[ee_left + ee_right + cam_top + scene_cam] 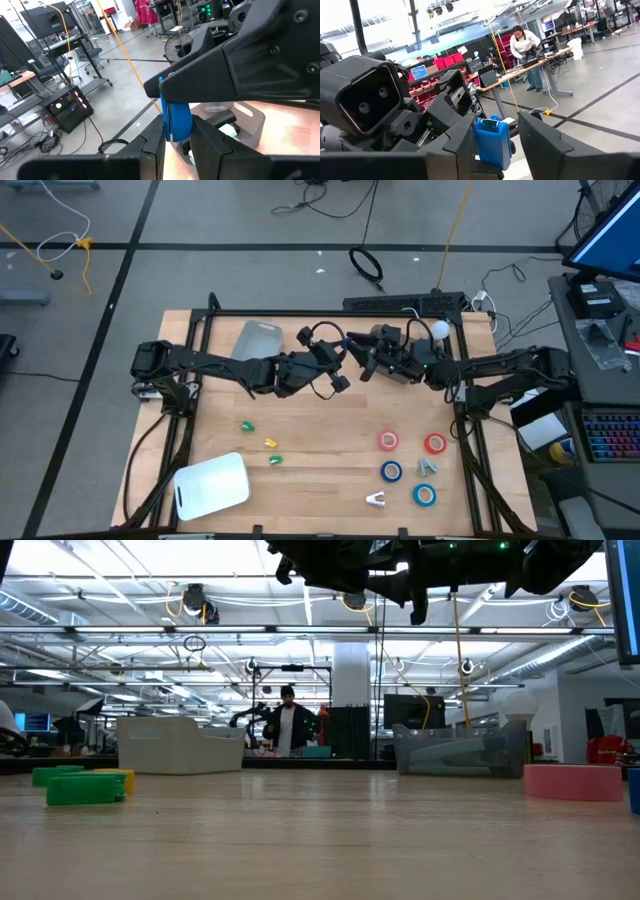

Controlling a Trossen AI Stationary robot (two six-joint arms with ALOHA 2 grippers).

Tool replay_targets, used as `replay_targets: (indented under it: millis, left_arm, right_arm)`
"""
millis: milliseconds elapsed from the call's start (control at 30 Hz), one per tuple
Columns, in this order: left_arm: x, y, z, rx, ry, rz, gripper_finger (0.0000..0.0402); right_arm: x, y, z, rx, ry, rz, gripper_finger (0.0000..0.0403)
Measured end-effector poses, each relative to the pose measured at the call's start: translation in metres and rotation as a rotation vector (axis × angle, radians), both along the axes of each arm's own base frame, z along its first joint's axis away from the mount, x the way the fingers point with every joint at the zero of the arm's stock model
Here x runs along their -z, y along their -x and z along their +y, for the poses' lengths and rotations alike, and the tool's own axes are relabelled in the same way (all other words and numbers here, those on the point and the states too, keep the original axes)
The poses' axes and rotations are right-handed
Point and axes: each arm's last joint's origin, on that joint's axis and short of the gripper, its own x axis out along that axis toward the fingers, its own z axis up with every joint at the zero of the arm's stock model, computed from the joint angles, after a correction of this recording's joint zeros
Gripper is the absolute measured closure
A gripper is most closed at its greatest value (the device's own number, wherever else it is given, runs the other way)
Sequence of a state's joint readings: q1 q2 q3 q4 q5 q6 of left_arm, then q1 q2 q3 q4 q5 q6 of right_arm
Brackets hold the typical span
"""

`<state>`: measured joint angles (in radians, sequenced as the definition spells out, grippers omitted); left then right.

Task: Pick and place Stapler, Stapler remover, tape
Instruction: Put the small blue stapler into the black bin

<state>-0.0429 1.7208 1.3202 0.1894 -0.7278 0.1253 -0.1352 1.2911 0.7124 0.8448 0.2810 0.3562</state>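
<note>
The light wooden bench [330,435] has a smooth plank surface and stands on a grey floor with dark lines; behind it, the low view shows a large hall with pipes and lamps under the ceiling, and a person [290,725] far off.

Both dark arms meet high over the back middle of the bench. The left gripper [177,142] holds a small blue plastic stapler [175,120] between its jaws, and the right gripper [495,137] has its jaws on either side of the same stapler; if they already touch it I cannot tell.

Two red [388,441] and two blue [391,471] ring-shaped tape rolls with white centres lie flat near the front right. A white rounded board [212,485] sits at the front left, a clear grey bin [258,340] at the back.
</note>
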Motion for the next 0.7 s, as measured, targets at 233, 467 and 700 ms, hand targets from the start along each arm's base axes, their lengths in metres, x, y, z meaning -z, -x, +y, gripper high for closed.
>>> replay_targets:
  millis: [233, 467, 700]
  left_arm:
    - [0.0004, -0.0001, 0.0001, 0.001, -0.003, 0.004, 0.0325]
    - [0.0004, -0.0001, 0.0002, 0.002, -0.015, 0.015, 0.0325]
    - [0.0005, -0.0001, 0.0, 0.004, -0.017, 0.016, 0.0325]
  right_arm:
    - [0.0006, 0.0, 0.0001, -0.002, -0.003, 0.007, 0.0309]
    - [0.0011, 0.0, 0.0, 0.0, -0.004, 0.013, 0.033]
    - [0.0017, -0.0001, 0.0, -0.003, -0.012, 0.017, 0.033]
